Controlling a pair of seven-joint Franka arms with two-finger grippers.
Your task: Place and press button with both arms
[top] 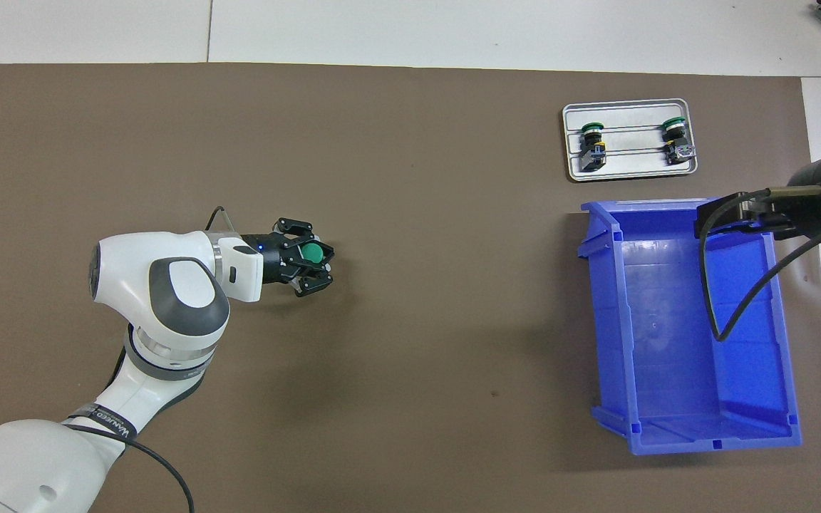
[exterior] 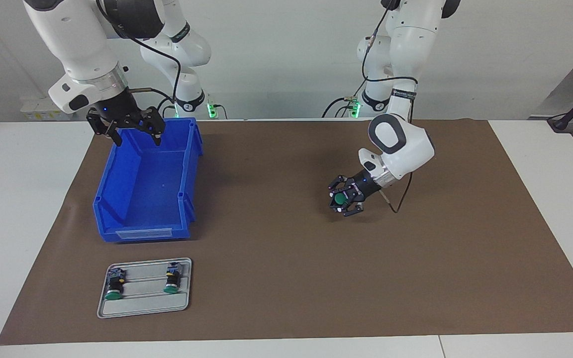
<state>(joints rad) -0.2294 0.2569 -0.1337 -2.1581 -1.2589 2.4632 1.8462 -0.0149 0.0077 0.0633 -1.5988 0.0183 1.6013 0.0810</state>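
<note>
My left gripper [exterior: 342, 199] hangs low over the brown mat [exterior: 286, 278] toward the left arm's end, tilted sideways. It is shut on a button [exterior: 339, 199] whose round green cap faces outward; the same button [top: 312, 253] sits in the left gripper [top: 311, 258] in the overhead view. Two more green-capped buttons [exterior: 113, 286] [exterior: 171, 281] lie on a grey tray [exterior: 142, 311]. My right gripper [exterior: 133, 133] is open and holds nothing, raised over the end of the blue bin [exterior: 117, 179] nearest the tray. In the overhead view only part of the right gripper [top: 731, 216] shows.
The blue bin [top: 667, 320] stands on the mat toward the right arm's end, with nothing in it. The grey tray [top: 631, 171] lies just past the bin, farther from the robots. White table borders the mat [top: 410, 142].
</note>
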